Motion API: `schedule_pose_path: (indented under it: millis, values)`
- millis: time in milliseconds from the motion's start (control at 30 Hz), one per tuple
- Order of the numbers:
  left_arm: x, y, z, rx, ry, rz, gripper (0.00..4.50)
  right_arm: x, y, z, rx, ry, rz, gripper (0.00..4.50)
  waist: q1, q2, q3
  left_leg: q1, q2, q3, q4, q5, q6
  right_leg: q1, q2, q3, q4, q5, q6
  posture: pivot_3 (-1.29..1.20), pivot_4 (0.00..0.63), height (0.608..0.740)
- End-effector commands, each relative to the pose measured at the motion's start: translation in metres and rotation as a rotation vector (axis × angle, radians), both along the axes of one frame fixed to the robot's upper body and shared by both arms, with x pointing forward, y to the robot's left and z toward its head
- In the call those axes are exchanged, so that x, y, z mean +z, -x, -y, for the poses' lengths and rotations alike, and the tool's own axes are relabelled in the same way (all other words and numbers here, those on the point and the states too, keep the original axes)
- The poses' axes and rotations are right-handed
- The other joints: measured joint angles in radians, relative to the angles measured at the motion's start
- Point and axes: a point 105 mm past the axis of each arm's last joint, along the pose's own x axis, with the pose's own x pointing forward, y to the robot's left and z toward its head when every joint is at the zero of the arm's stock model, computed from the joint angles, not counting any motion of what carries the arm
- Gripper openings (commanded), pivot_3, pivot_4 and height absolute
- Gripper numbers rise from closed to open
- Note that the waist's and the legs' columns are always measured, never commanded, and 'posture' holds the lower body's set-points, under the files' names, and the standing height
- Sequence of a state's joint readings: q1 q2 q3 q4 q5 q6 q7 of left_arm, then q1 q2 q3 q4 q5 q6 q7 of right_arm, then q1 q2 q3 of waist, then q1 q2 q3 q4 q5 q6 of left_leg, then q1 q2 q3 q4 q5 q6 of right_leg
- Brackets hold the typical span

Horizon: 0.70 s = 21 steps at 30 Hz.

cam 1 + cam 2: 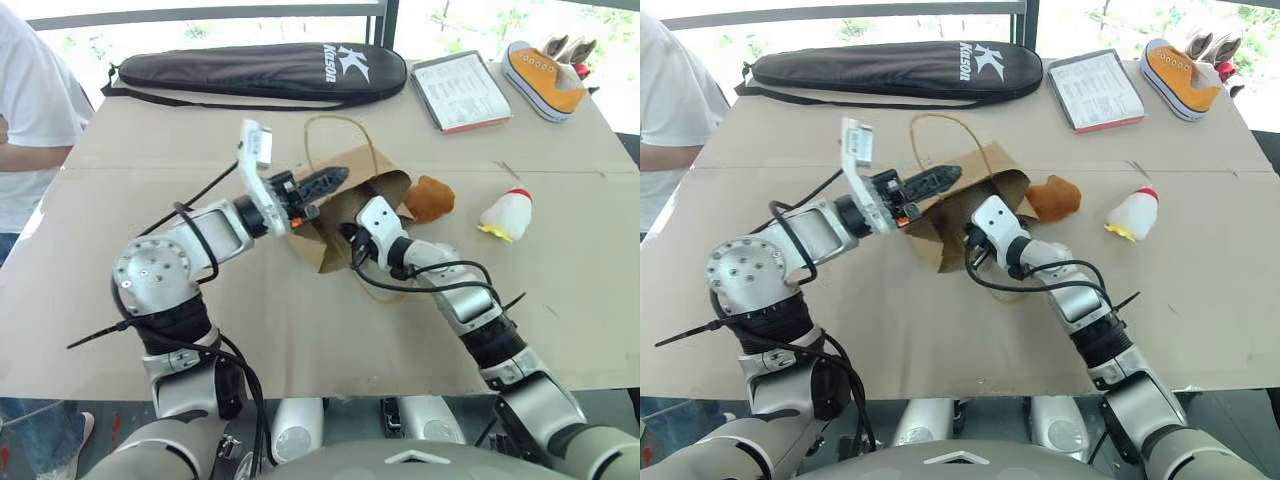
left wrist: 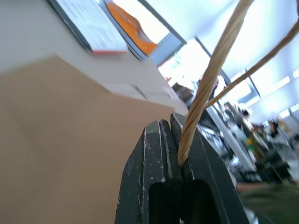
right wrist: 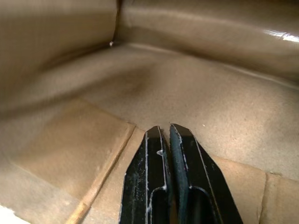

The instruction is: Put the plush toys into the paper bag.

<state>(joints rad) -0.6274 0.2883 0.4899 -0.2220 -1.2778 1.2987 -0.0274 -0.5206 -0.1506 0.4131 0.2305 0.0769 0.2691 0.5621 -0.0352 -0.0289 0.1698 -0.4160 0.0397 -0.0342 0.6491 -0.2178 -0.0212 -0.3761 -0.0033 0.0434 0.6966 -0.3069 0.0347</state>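
Note:
The brown paper bag (image 1: 372, 170) lies on its side mid-table, its mouth facing me. My left gripper (image 2: 170, 126) is shut on one of its twisted loop handles (image 2: 205, 79) and holds that side of the bag up off the table. My right gripper (image 3: 164, 133) is shut and empty, with its fingers reaching into the bag's mouth; brown paper surrounds them. Just right of the bag, touching its edge, lies the orange-brown plush toy (image 1: 430, 198). The white plush toy (image 1: 508, 213) with a red top and yellow base sits further right, apart from both grippers.
A long black racket case (image 1: 260, 70) lies along the far edge. A booklet (image 1: 462, 90) and an orange-and-white sneaker (image 1: 545, 78) sit at the far right. A person in a white shirt (image 1: 30, 110) stands at the table's left side.

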Motion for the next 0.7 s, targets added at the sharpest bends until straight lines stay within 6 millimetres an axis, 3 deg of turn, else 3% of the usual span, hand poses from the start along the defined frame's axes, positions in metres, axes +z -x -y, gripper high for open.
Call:
schedule_pose_path:
  millis: [33,167,400,600,700]
  values:
    - [0.036,-0.001,-0.026,0.106,0.06,0.081,0.07,-0.022,0.009,0.002,0.082,0.044,-0.056,0.0,-0.002,0.0,0.0,0.001,0.0,0.0,0.0,0.0,0.0,0.001,0.0,0.0,0.0,0.0,0.0,0.0,0.15,0.74]
    - [0.048,0.004,-0.034,0.149,0.051,0.104,0.07,-0.007,0.014,-0.001,0.177,0.001,-0.021,0.0,-0.003,0.0,0.0,0.002,0.0,0.0,0.0,0.0,0.0,0.001,0.0,0.0,0.0,0.0,0.0,0.0,0.15,0.74]
    - [0.036,0.016,-0.029,0.205,-0.039,0.095,0.07,0.047,0.016,-0.024,0.374,-0.055,0.14,0.0,-0.003,0.0,0.0,0.001,0.0,0.0,-0.001,0.0,-0.001,0.001,0.0,0.0,0.0,0.0,0.0,0.0,0.15,0.74]
    - [0.027,0.022,-0.031,0.313,-0.241,0.149,0.07,0.053,0.011,-0.051,0.473,0.034,0.231,0.0,-0.003,0.0,0.0,0.002,0.0,0.0,-0.002,0.001,-0.002,0.001,0.001,0.0,0.0,0.0,-0.001,0.0,0.15,0.74]
    - [0.019,0.023,-0.029,0.323,-0.285,0.168,0.07,0.071,0.001,-0.053,0.425,-0.046,0.22,0.0,0.003,0.0,0.0,0.001,0.0,0.0,-0.003,0.001,-0.002,0.0,0.0,0.0,-0.001,0.0,-0.001,0.0,0.15,0.74]
